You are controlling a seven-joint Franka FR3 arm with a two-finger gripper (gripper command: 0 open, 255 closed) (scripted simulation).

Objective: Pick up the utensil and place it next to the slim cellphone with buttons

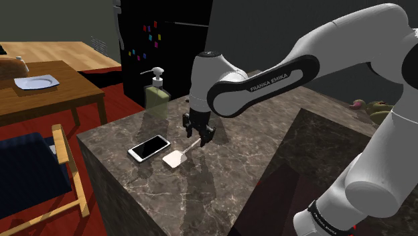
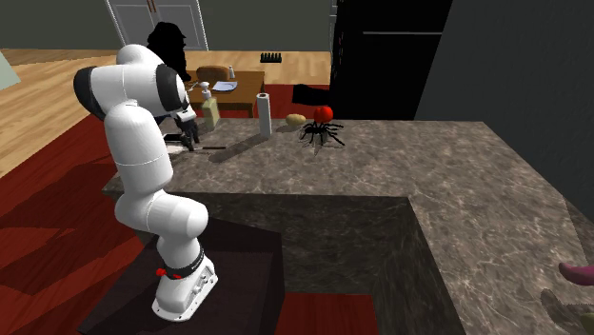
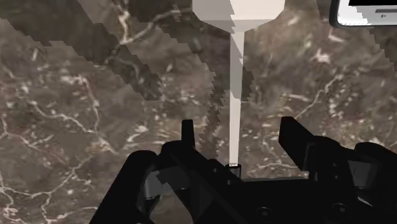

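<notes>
while the spatula (image 1: 175,157) lies flat on the marble counter (image 1: 268,144), the gripper (image 1: 201,138) hovers over its handle.
the black fingers (image 3: 188,133) stand apart, one on each side of the handle's end, touching nothing. the pale blade sits just beside the phone (image 1: 149,147); a soap dispenser (image 1: 158,90) stands further back.

**Dim Scene, Hard-Edged Shadows**

The shoulder view is dim, and the arm's (image 1: 362,60) white shells are its brightest part. In the second exterior view, the floor (image 2: 38,105) at 9 o'clock is lit warmer. In the wrist view, dark stair-stepped shadows cross the counter (image 3: 76,127) beside the spatula (image 3: 235,95) handle.
</notes>
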